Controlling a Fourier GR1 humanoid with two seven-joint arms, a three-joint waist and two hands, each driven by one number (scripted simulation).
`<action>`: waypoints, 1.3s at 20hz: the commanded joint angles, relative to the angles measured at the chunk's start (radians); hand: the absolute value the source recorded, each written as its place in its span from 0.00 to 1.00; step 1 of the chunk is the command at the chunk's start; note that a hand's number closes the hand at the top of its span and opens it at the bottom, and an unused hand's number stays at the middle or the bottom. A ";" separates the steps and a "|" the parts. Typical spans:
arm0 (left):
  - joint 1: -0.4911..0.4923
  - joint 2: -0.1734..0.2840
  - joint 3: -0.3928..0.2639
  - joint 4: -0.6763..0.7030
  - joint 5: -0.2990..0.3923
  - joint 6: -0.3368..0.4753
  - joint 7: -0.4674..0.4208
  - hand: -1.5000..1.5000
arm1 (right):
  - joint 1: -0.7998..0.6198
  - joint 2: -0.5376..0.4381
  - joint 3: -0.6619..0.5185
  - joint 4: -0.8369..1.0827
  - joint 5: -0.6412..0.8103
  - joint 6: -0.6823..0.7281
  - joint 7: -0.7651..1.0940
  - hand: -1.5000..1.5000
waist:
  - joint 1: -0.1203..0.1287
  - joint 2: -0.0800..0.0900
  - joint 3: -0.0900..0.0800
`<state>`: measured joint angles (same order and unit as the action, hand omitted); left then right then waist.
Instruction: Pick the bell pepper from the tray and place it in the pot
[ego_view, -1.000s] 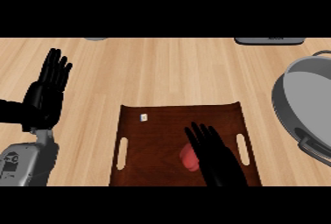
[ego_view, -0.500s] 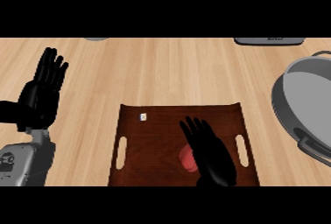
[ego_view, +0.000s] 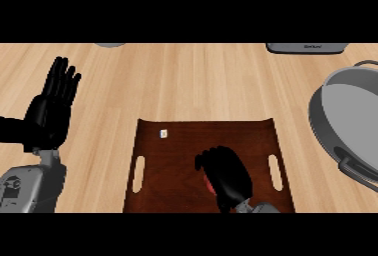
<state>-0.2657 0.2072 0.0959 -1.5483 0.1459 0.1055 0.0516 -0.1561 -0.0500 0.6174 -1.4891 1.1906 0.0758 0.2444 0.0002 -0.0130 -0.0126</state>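
Observation:
A dark brown tray (ego_view: 177, 150) with slot handles lies on the wooden counter in the lower middle. A red bell pepper (ego_view: 210, 183) lies in its lower right part, mostly hidden; only a red sliver shows at the left of my right hand (ego_view: 227, 175). That hand sits right over the pepper with its fingers bent down over it. The grey pot (ego_view: 347, 117) stands at the right edge, partly cut off. My left hand (ego_view: 50, 107) rests open, fingers up, at the left edge.
A small white tag (ego_view: 163, 132) lies in the tray's upper left. A dark grey object (ego_view: 306, 48) sits at the back right and a grey rim (ego_view: 111, 45) shows at the back. Bare wood lies between the tray and the pot.
My right hand has lowered onto the pepper and its fingers have curled from straight to bent over it. The left hand has stayed where it was.

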 joint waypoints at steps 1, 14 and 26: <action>-0.058 -0.010 -0.003 0.073 -0.013 -0.002 -0.010 0.50 | -0.031 0.048 0.054 0.137 0.030 -0.092 -0.015 1.00 | 0.001 0.015 0.013; -0.012 -0.027 -0.015 -0.048 -0.037 0.030 0.057 0.50 | 0.108 0.048 0.114 -0.228 0.235 -0.029 0.195 1.00 | -0.004 0.010 0.013; -0.029 -0.004 0.034 0.027 -0.021 -0.004 -0.013 0.50 | -0.270 0.050 0.066 -0.292 0.155 0.025 0.725 1.00 | -0.007 0.009 0.011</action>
<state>-0.2900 0.1946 0.1070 -1.5397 0.1249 0.0982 0.0624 -0.3527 -0.0018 0.7407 -1.7056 1.2807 0.0509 0.8546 0.0022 -0.0025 -0.0009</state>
